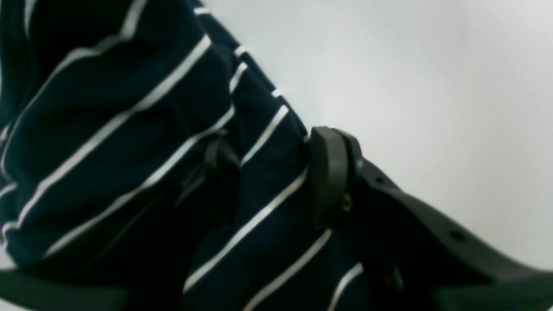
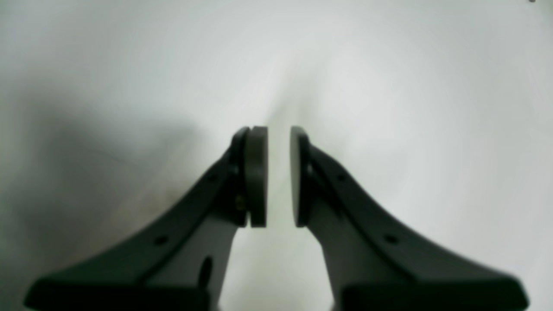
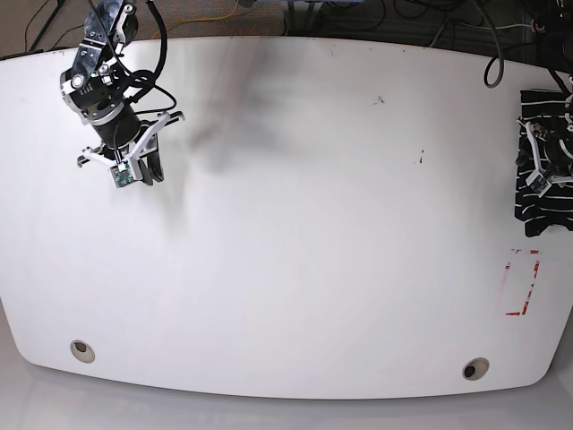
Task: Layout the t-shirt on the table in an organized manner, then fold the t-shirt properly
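Note:
The dark navy t-shirt (image 3: 530, 208) with thin white stripes lies bunched at the far right edge of the white table (image 3: 313, 233), partly cut off by the frame. My left gripper (image 3: 543, 173) sits on that bundle. In the left wrist view a thick wad of the t-shirt (image 1: 108, 129) fills the left gripper (image 1: 272, 149), which is shut on it; one pad (image 1: 327, 172) presses the cloth and the other finger is mostly hidden. My right gripper (image 3: 134, 176) hovers at the far left, far from the shirt. The right gripper (image 2: 278, 134) is shut to a thin slit, holding nothing.
A red-marked rectangle (image 3: 521, 283) lies near the right edge, below the shirt. Two metal-ringed holes (image 3: 81, 350) (image 3: 474, 368) sit along the near edge. Small dark specks (image 3: 419, 159) dot the right half. Cables run behind the far edge.

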`<state>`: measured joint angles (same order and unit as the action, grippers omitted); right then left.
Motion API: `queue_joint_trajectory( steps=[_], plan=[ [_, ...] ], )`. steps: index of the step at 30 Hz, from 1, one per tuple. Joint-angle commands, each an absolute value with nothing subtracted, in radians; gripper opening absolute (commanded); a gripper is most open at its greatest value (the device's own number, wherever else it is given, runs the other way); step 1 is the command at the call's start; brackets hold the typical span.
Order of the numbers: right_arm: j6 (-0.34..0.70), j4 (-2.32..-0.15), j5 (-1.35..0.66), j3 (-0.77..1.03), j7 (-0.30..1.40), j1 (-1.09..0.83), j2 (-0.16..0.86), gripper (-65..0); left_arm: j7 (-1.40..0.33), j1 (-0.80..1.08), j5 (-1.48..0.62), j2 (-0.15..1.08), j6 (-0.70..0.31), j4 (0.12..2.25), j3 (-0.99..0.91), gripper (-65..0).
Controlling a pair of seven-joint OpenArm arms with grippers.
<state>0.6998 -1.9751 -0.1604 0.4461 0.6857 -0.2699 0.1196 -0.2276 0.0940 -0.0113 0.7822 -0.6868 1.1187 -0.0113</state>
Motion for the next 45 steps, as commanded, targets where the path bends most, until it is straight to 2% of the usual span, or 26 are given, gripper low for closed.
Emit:
queue_joint_trajectory(
  steps=[1, 7, 12, 19, 23, 29, 32, 35, 39, 45],
  plan=[
    [0.698, -1.995, -0.171, 0.45, 0.662, -0.265, 0.128, -56.9, -0.326, 0.111, 0.059, 0.805, -0.698, 1.109, -0.002, -40.4],
    [0.698, -1.995, -0.171, 0.45, 0.662, -0.266, 0.128, -56.9, -0.337, 0.107, 0.059, 0.805, -0.698, 1.159, -0.081, -40.4],
    [0.698, -1.997, -0.171, 0.45, 0.661, -0.26, 0.128, -56.9, -0.447, 0.102, 0.059, 0.791, -0.698, 1.264, -0.18, -40.4],
    [0.698, -2.002, -0.162, 0.449, 0.659, -0.223, 0.127, -56.4, -0.673, -0.005, 0.062, 0.657, -0.698, 1.531, -0.251, -40.4],
    [0.698, -1.998, -0.16, 0.449, 0.654, -0.213, 0.127, -56.3, -0.723, -0.031, 0.067, 0.573, -0.698, 1.644, -0.254, -40.4],
    [0.698, -1.995, -0.116, 0.449, 0.538, -0.222, 0.133, -56.3, -0.665, -0.025, 0.068, 0.429, -0.698, 1.747, -0.259, -40.4],
    [0.698, -1.979, -0.058, 0.45, 0.455, -0.237, 0.127, -56.3, -0.579, 0.036, 0.067, 0.354, -0.698, 1.802, -0.272, -40.6],
    [0.698, -1.954, -0.028, 0.45, 0.367, -0.268, 0.13, -56.3, -0.44, 0.108, 0.062, 0.268, -0.619, 1.86, -0.3, -40.6],
    [0.698, -1.937, -0.013, 0.453, 0.268, -0.315, 0.133, -56.3, -0.28, 0.2, 0.062, 0.17, -0.595, 1.913, -0.331, -40.6],
    [0.661, -1.937, -0.01, 0.455, 0.17, -0.418, 0.134, -56.3, -0.193, 0.358, 0.062, 0.042, -0.593, 1.979, -0.374, -40.6]
  ],
)
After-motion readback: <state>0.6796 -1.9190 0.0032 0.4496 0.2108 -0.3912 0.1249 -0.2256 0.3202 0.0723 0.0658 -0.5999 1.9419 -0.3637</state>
